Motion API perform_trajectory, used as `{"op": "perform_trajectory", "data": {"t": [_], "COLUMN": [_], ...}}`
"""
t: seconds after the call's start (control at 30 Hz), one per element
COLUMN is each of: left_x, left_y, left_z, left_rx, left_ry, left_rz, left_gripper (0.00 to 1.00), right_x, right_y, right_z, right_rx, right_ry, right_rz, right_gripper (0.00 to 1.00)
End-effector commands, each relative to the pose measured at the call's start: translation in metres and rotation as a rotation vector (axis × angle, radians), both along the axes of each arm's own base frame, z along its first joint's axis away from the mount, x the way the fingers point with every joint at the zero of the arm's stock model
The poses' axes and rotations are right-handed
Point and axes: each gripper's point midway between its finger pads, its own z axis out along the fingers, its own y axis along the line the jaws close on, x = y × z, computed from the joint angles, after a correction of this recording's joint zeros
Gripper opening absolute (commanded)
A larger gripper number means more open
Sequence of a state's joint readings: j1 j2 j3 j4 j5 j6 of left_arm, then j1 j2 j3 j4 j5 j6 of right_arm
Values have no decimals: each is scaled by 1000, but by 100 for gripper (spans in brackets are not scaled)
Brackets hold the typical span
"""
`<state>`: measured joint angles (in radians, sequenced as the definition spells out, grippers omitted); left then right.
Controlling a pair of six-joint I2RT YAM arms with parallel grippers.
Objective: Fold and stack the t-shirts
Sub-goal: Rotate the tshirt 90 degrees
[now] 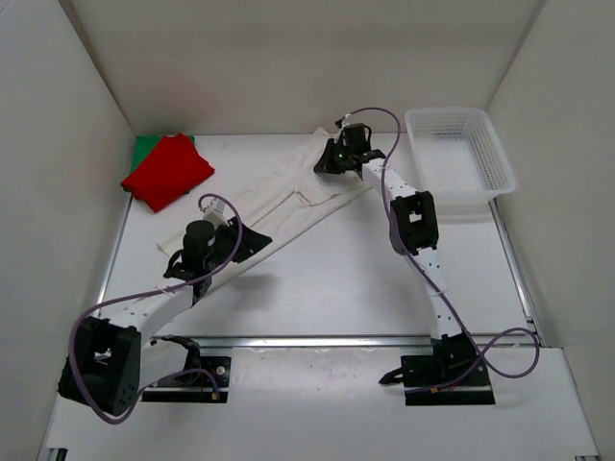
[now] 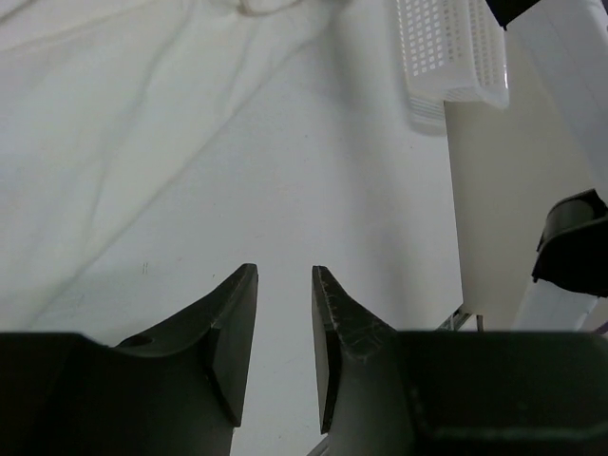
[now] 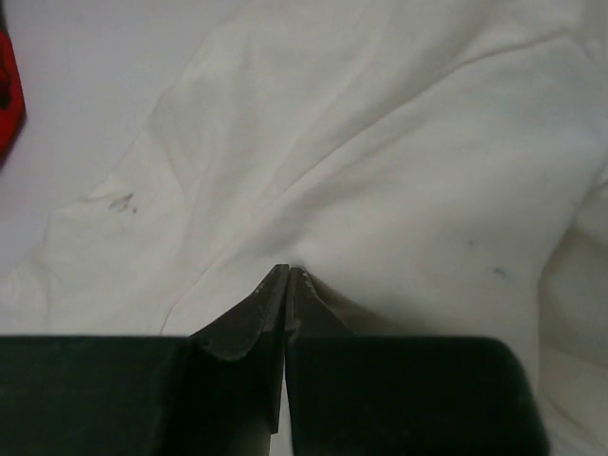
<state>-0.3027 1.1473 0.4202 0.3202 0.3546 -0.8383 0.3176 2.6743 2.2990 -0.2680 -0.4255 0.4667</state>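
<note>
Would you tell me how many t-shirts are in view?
3: the red t-shirt folded at the far left, the green t-shirt mostly hidden beneath it, and the off-white t-shirt spread across the middle.

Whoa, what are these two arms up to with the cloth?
Two robot arms are folding t-shirts. The right gripper is shut, pinching the far end of the off-white t-shirt spread on the table. The left gripper hangs open by its near end, holding nothing. A red t-shirt already lies folded on a green t-shirt in the corner.
</note>
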Motion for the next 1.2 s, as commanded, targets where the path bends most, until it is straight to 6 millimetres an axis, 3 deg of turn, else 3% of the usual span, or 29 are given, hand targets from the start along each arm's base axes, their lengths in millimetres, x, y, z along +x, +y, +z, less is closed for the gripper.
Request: {"op": "perform_trajectory", "data": {"t": [0.0,0.03,0.1,0.13,0.23,0.27,0.33,0.4,0.47,0.5,0.53,0.57,0.6,0.63,0.67,0.8,1.0,1.17], "left_x": [-6,-12,-15,-16,-18,-19,-21,-24,-25,-28,-27,-27,-25,-25,-25,-26,-27,-27], "left_y": [5,4,4,6,6,7,12,12,18,18,19,20,20,21,21,17,25,28], "left_z": [9,6,6,5,7,9,7,8,5,0,4,5,10,14,15,26,20,15], "left_rx": [35,34,38,48,107,111,128,135,141,143,144,144,141,145,148,130,140,136], "left_ry": [-22,-9,-9,-10,-34,-39,-33,-46,-40,-25,-33,-32,-46,-58,-57,-75,-77,-67], "left_rz": [-26,-33,-33,-32,-48,-49,-47,-59,-54,-63,-64,-65,-64,-61,-59,-80,-54,-45], "left_gripper": [40,40,42,43,44,44,42,42,41,40,40,41,41,41,42,41,42,42], "right_x": [2,-2,-11,-18,-59,-67,-110,-145,-191,-204,-224,-238,-248,-259,-264,-263,-255,-254], "right_y": [4,2,-8,-7,-28,-32,-46,-48,-34,-30,-14,6,11,29,43,76,89,95], "right_z": [67,75,129,142,215,227,237,222,172,171,151,147,123,108,108,74,17,-22], "right_rx": [46,26,-56,-80,-95,-86,-59,-29,-10,6,34,65,49,48,70,55,52,79], "right_ry": [-14,-37,-163,-200,-330,-354,-390,-381,-315,-318,-291,-283,-237,-200,-193,-121,33,148], "right_rz": [56,68,28,45,4,-8,-22,-20,6,11,42,72,80,112,130,133,62,38], "right_gripper": [0,0,4,5,16,20,30,34,38,39,41,42,43,44,44,46,45,35]}}
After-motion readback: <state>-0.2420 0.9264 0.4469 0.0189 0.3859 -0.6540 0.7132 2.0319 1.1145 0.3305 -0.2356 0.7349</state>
